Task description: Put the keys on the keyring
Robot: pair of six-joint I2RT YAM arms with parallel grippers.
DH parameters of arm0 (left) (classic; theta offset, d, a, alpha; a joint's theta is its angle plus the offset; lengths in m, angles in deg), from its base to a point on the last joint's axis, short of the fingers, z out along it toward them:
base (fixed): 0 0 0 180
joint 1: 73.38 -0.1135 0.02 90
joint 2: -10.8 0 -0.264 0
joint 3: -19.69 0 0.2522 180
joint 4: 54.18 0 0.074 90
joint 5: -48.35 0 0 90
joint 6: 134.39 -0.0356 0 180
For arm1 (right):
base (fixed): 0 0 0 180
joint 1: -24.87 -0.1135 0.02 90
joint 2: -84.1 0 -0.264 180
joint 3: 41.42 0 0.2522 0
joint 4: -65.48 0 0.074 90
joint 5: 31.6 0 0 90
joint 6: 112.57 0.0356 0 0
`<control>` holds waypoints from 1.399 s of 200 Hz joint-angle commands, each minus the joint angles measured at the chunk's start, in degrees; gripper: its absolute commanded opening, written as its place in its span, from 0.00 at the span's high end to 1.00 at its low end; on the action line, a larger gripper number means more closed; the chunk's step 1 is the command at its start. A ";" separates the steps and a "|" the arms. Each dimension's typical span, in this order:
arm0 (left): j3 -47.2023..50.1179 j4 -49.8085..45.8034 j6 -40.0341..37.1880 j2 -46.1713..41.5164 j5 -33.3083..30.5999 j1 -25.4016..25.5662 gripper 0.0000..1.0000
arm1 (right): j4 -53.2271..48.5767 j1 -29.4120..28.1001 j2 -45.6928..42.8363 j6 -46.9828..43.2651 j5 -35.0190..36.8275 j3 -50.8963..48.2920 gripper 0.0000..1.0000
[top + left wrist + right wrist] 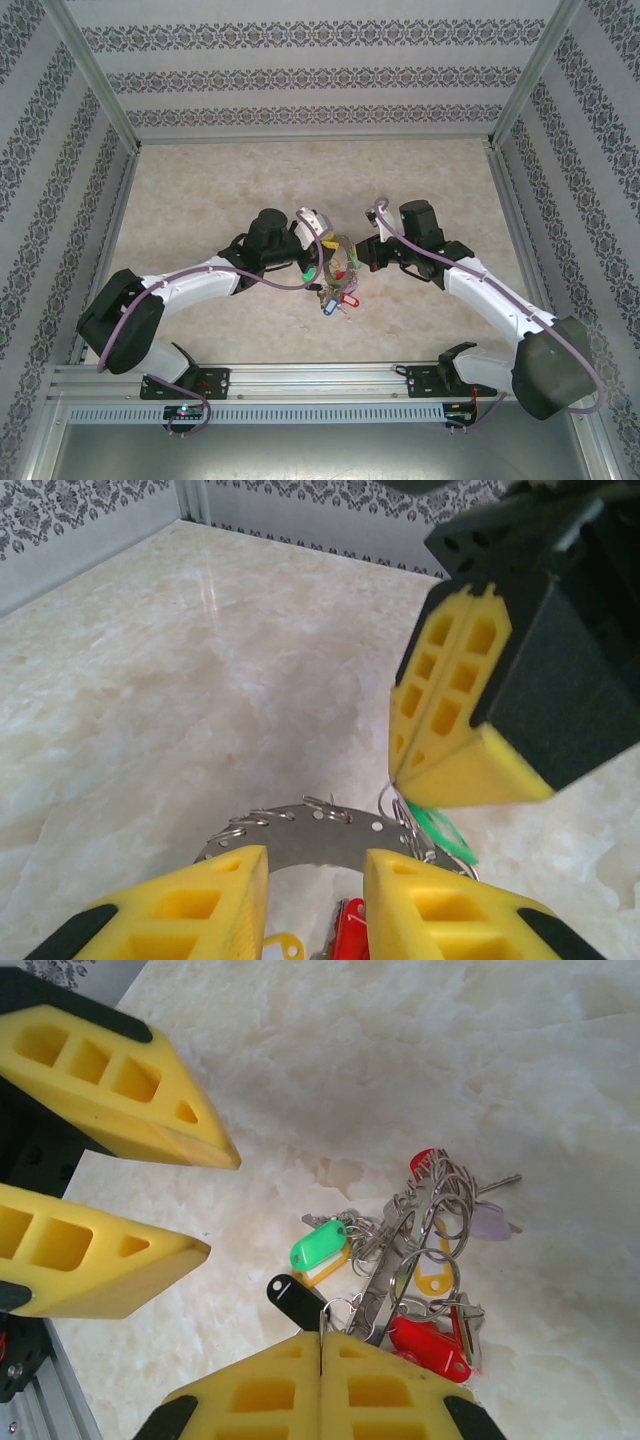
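Note:
The keyring (300, 832), a flat grey ring with holes and small wire loops, sits between the two grippers (338, 262). Keys with green (320, 1243), red (430, 1345) and yellow (430, 1278) tags hang from it in a cluster on the table. My left gripper (315, 880) is open, its yellow fingers empty and short of the ring's arc, not touching it. My right gripper (320, 1338) is shut on a thin silver wire loop beside a black tag (295, 1300) at the ring's edge. Its tip (398, 780) meets the ring's right side.
The marble-patterned table (220, 180) stretches open behind and beside the arms. Patterned walls with metal posts (100, 90) enclose it. A metal rail (320, 378) runs along the near edge.

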 commanded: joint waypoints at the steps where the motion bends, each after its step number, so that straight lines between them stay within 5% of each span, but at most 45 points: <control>1: 0.53 5.58 5.76 0.74 -1.13 0.46 0.69 | 1.79 -0.88 -0.75 -0.10 1.37 0.77 1.00; 62: 5.14 19.25 15.57 1.76 -13.17 0.32 0.64 | 3.30 -1.35 -1.88 -0.09 3.55 -1.55 1.00; 113: 1.79 19.08 17.83 4.02 -10.51 0.43 0.64 | 4.02 -0.93 -2.16 -0.42 4.15 -2.68 1.00; 228: 9.62 26.81 21.54 -1.19 -22.49 0.02 0.53 | 3.27 1.15 -3.41 3.52 8.14 -6.13 1.00; 280: 10.62 23.20 19.95 -5.01 -21.24 0.02 0.52 | 1.41 2.83 -3.81 11.30 10.32 -10.46 1.00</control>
